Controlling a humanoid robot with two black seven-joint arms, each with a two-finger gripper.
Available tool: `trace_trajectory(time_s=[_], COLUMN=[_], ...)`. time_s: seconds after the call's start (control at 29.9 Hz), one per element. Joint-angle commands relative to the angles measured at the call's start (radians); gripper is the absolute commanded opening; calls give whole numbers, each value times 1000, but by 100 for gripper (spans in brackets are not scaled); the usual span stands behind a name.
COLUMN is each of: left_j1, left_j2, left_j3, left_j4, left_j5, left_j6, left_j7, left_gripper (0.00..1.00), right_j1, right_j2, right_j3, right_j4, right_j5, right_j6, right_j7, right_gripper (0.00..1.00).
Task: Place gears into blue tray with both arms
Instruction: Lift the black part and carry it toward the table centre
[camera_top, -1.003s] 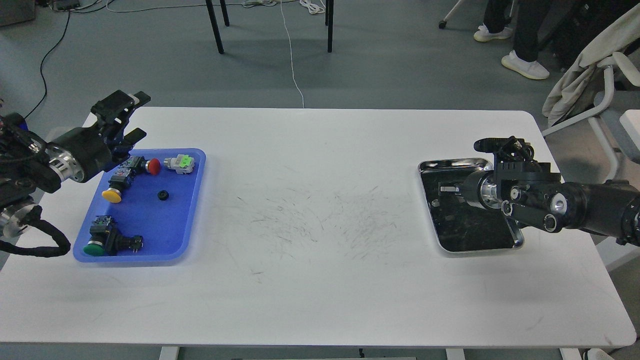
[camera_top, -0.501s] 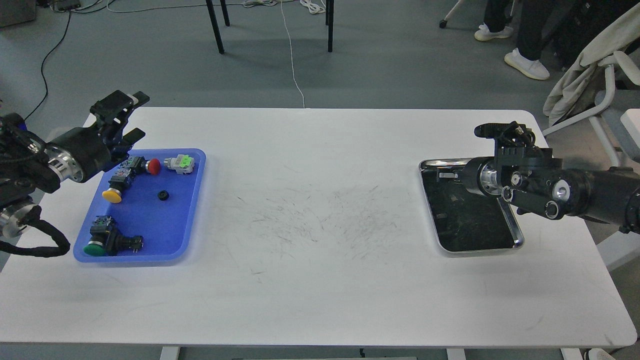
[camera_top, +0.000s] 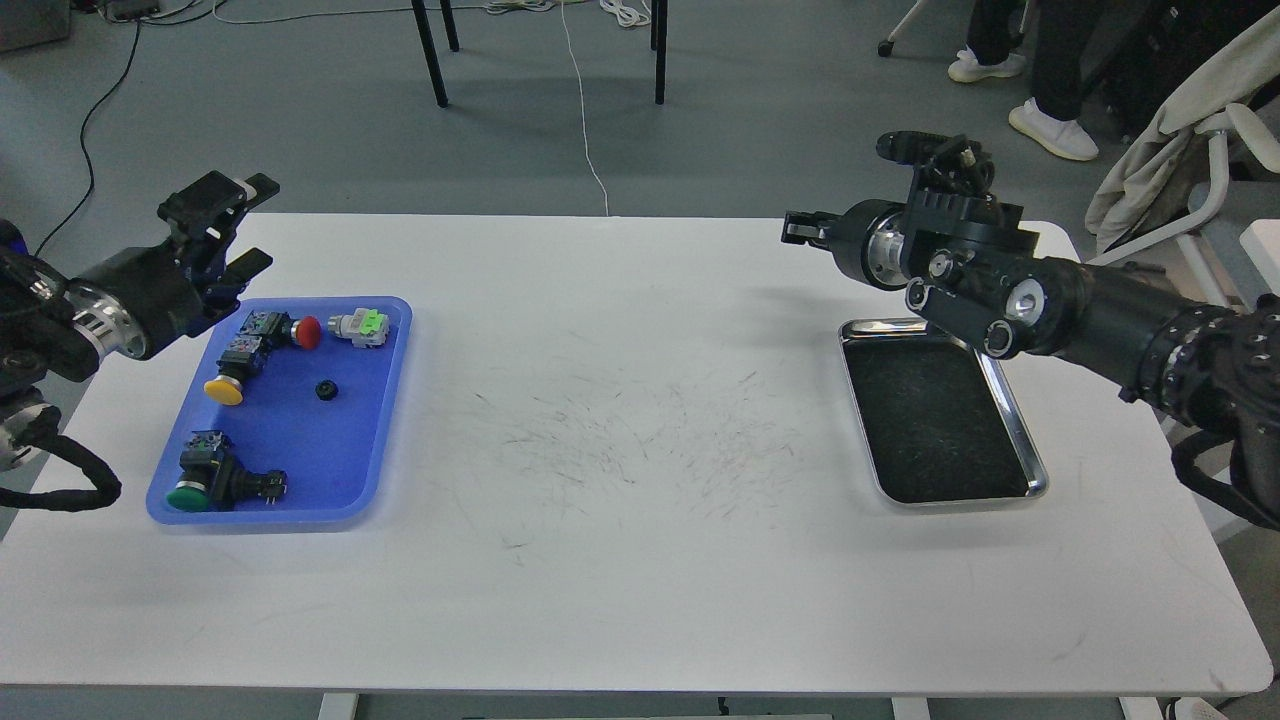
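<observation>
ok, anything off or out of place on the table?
Nothing spilled or damaged. One gear lies in the blue tray among the push-buttons; a second gear isn't visible anywhere. The steel tray sits slightly askew, and the table is scuffed mid-surface.

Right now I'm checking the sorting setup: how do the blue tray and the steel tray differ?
The blue tray is bright blue plastic; the steel tray is shiny metal with a dark inside. The blue tray sits at the table's left and holds push-buttons plus one small black gear; the steel tray sits at the right and looks empty. Both are low-rimmed rectangles with rounded corners, lying flat on the white table.
</observation>
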Motion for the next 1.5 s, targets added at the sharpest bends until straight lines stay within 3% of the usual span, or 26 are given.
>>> trace_trajectory(time_s=[0.0,0.3,0.6,0.84,1.24,1.47], left_j1=[2,2,2,2,3,6], left_j2=[9,46,67,79,121,150], left_j3=[0,5,8,9,9,9], left_j4=[-2,-20,-30,-42,-65,-91], left_j5=[-1,-1,-1,-1,-1,-1], left_j6=[-2,-3,-5,-3,-5,-3], left_j7=[0,-1,0,0,0,0], left_gripper=[99,99,99,99,99,99], right_j1=[1,-2,10,-2,-30,-96], right_j2=[63,63,63,63,63,63], right_j3=[2,4,2,8,11,138], right_j4=[-9,43,227,241,401,387], right_j5=[2,-1,-11,-62,-140,-143], right_j6=[-7,-20,-72,-83,-86,-83], right_j7=[7,73,176,241,314,316], right_gripper=[1,1,1,1,1,1])
